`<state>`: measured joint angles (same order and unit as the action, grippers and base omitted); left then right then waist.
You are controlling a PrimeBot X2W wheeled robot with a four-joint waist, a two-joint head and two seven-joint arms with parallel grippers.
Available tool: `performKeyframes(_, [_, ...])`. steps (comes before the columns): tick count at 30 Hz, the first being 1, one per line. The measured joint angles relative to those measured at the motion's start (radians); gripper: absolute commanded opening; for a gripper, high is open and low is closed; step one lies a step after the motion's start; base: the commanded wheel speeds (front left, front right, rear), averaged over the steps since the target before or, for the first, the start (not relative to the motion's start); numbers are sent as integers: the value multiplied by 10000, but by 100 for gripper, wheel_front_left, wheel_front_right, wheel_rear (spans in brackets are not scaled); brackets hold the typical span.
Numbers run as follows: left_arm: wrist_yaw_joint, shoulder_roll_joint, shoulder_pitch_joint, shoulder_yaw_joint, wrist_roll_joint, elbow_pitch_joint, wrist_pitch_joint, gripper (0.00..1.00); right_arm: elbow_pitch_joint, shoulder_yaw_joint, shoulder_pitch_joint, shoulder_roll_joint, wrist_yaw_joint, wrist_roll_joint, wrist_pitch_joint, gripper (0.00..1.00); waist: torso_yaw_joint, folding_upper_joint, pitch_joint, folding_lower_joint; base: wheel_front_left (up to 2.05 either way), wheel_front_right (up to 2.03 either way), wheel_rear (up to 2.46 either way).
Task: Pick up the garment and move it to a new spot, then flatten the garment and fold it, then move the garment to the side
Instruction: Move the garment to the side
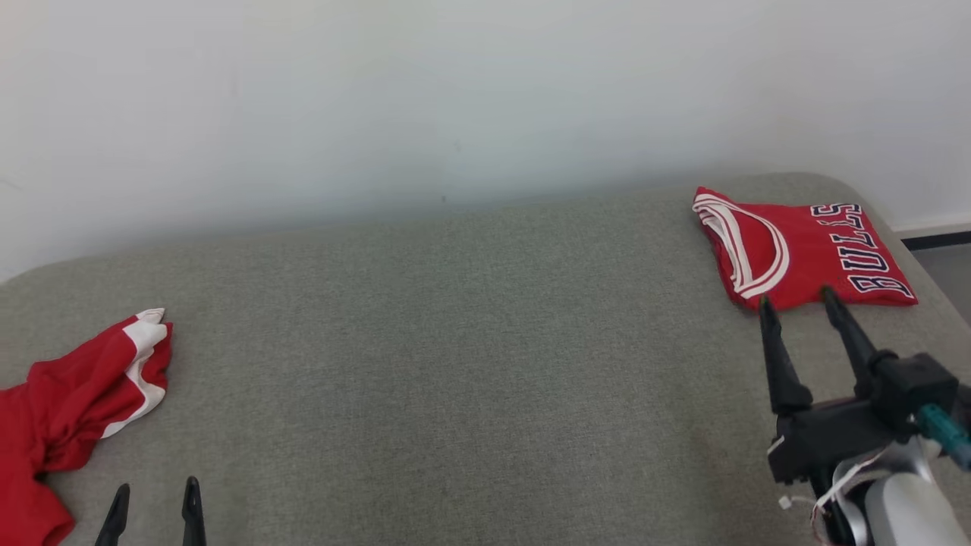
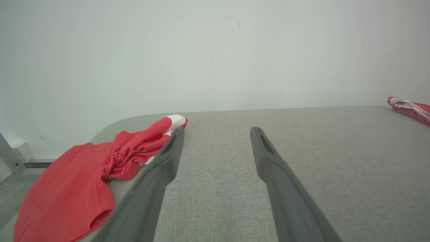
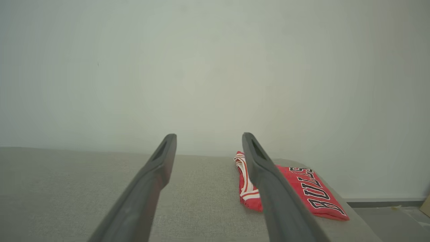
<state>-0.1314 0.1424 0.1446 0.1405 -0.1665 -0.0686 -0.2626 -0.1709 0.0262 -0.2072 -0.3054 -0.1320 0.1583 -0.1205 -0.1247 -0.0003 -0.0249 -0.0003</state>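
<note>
A red garment (image 1: 804, 250) printed BULLS lies folded flat at the far right corner of the grey padded surface (image 1: 455, 341); the right wrist view has it (image 3: 302, 191) just right of the fingers. My right gripper (image 1: 796, 297) stands open, fingertips well above the surface and short of the folded garment, nothing between them (image 3: 209, 135). A second red-and-white garment (image 1: 68, 402) lies crumpled at the left edge, partly hanging over it (image 2: 84, 181). My left gripper (image 1: 157, 489) is open and empty (image 2: 217, 130), just right of that heap.
A pale wall runs along the back of the surface. The surface's rounded right corner drops to the floor (image 1: 944, 265) beside the folded garment. A wide bare stretch of grey fabric lies between the two garments.
</note>
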Motion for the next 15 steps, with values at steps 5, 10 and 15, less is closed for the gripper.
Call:
performKeyframes(5, [0,-107,-34,-48,105,-211,0,100,602,84,1403,773,0,-109,-343,100,384,1,-253,2,0,0,0])
performKeyframes(10, [0,-146,-78,-115,190,-430,0,100,872,173,2191,1344,0,-198,-635,100,614,2,-412,3,0,0,0])
performKeyframes(15, [0,-176,-86,-82,261,-566,0,100,892,-4,2766,1687,0,-293,-840,100,720,2,-571,2,0,0,0])
